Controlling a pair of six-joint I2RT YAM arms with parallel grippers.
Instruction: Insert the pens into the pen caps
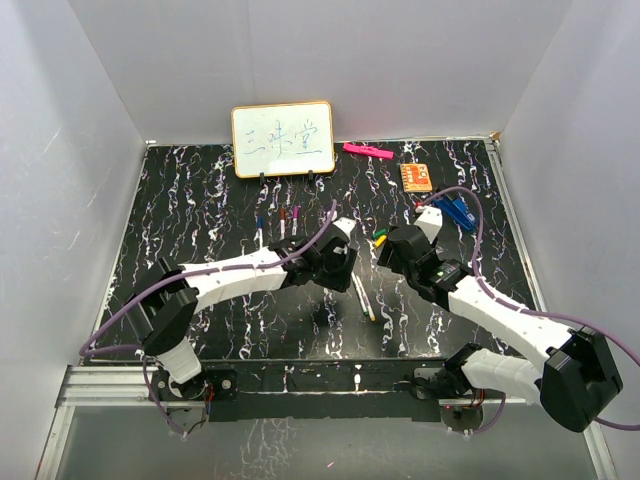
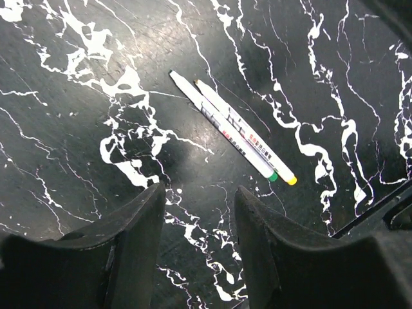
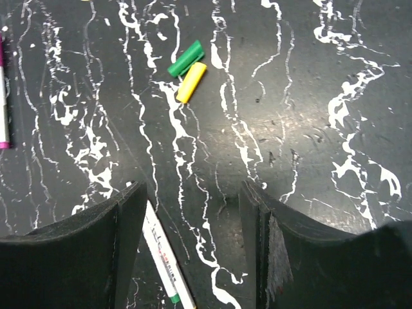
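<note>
Two white pens (image 2: 232, 129) lie side by side on the black marbled table, one with a green end and one with a yellow end; in the top view they lie between the arms (image 1: 362, 295). A green cap (image 3: 185, 58) and a yellow cap (image 3: 192, 82) lie together just beyond my right gripper (image 3: 193, 193), which is open and empty above the table. Both pens show by its left finger. My left gripper (image 2: 199, 199) is open and empty, hovering short of the two pens. Other pens (image 1: 283, 224) lie farther back.
A small whiteboard (image 1: 283, 139) stands at the back. A pink highlighter (image 1: 367, 151), an orange card (image 1: 417, 177) and a blue clip-like object (image 1: 457, 210) lie at the back right. A purple-tipped pen (image 3: 4, 109) shows at the right wrist view's left edge. White walls enclose the table.
</note>
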